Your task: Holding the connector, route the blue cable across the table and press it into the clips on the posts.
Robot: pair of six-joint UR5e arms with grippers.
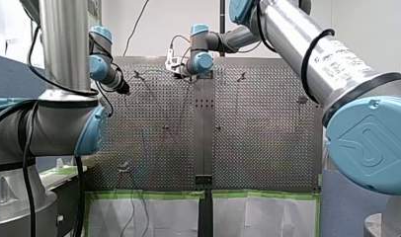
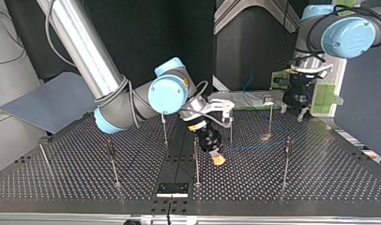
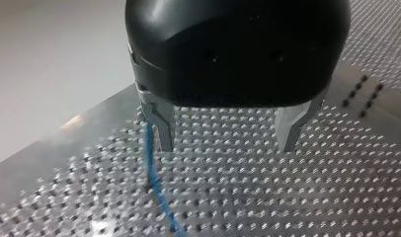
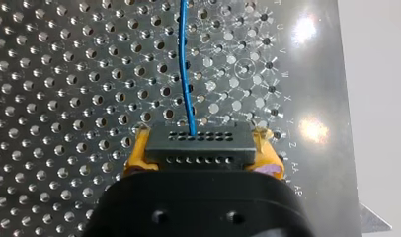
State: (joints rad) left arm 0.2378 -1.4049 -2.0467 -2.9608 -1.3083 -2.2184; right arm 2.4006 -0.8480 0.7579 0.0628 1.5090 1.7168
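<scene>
**Right Fingers Clamped on Connector; Left Fingers Open**

The right gripper (image 4: 202,143) grips the black connector (image 4: 198,154) between its yellow pads, with one pad against each end of the housing. The blue cable (image 4: 184,64) leaves the connector's face and runs straight ahead of the gripper over the perforated surface (image 4: 50,98).

In the top view, this gripper sits near the centre of the frame, tilted down toward the surface, just right of a post (image 2: 196,161). From it the cable shows as a faint blue line leading right toward a second post (image 2: 286,159). Whether it sits in any clip cannot be told.

The left gripper (image 3: 227,143) hangs above the surface. Its metal fingers are spread apart with nothing between them. The cable passes close beside one finger, outside the gap. In the top view, this gripper stands at the upper right of the frame.
</scene>
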